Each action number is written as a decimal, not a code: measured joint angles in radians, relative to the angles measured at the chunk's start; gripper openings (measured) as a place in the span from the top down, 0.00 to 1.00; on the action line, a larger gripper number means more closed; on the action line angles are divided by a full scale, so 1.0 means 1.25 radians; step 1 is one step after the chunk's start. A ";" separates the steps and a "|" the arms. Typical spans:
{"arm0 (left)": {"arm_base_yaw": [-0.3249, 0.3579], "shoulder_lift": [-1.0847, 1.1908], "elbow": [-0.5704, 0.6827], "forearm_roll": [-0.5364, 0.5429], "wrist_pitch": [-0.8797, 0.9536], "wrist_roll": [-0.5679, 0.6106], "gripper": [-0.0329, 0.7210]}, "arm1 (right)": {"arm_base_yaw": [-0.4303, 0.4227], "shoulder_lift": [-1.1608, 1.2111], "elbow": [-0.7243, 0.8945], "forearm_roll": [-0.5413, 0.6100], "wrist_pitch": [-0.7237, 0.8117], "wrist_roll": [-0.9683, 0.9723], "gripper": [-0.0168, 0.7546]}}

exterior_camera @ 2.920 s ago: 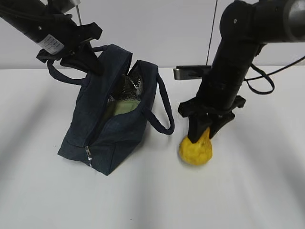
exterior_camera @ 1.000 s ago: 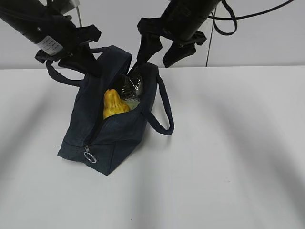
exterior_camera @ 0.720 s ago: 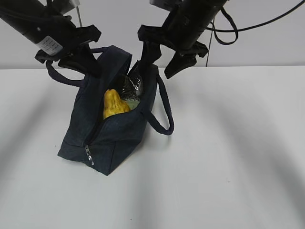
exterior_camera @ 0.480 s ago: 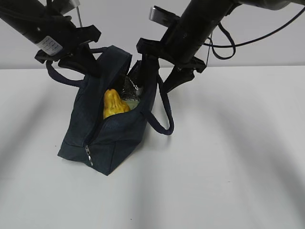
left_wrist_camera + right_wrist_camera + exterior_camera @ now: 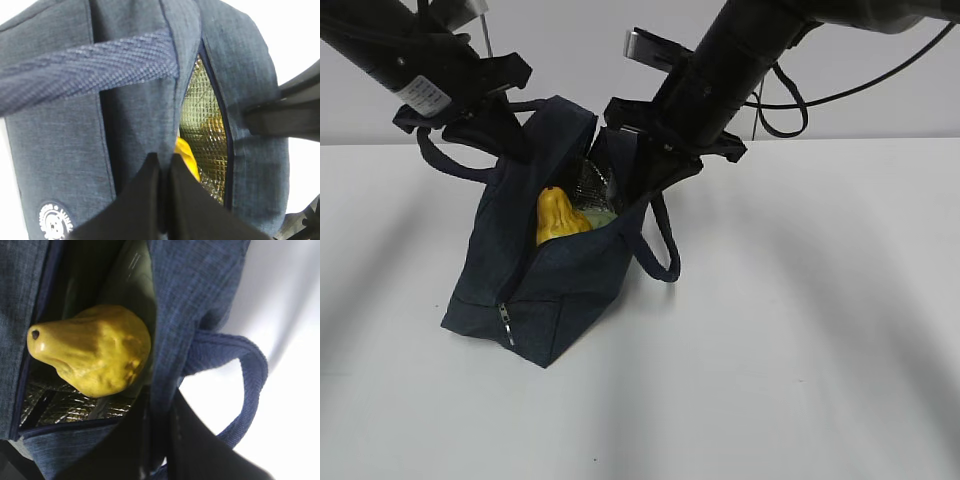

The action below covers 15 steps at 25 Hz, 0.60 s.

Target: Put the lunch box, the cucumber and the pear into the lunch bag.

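The dark navy lunch bag (image 5: 560, 275) stands open on the white table. The yellow pear (image 5: 558, 218) lies in its mouth, neck up, and also shows in the right wrist view (image 5: 95, 350) and the left wrist view (image 5: 187, 156). A pale green lunch box lid (image 5: 131, 277) shows behind the pear. The cucumber is hidden. My left gripper (image 5: 508, 135) is shut on the bag's left rim, seen in the left wrist view (image 5: 161, 167). My right gripper (image 5: 645, 185) is shut on the right rim, seen in the right wrist view (image 5: 161, 432).
The bag's silver foil lining (image 5: 205, 132) shows inside the opening. One loop handle (image 5: 660, 250) hangs off the right side, the other (image 5: 85, 65) lies across the left side. The zipper pull (image 5: 506, 325) hangs at the near end. White table (image 5: 800, 330) surrounds the bag.
The right gripper carried the pear from the table into the bag, let it go, then came down and shut on the bag's right rim. The left gripper has kept its hold.
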<state>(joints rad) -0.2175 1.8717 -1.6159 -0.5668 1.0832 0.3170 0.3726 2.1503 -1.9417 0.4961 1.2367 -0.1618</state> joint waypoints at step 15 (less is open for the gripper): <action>-0.151 0.000 0.000 -0.087 -0.037 0.002 0.95 | -0.002 -0.148 0.007 -0.260 0.023 -0.016 0.98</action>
<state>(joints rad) -0.4064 1.8717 -1.6159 -0.6757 1.0375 0.3200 0.3705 1.9652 -1.9328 0.1706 1.2652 -0.1814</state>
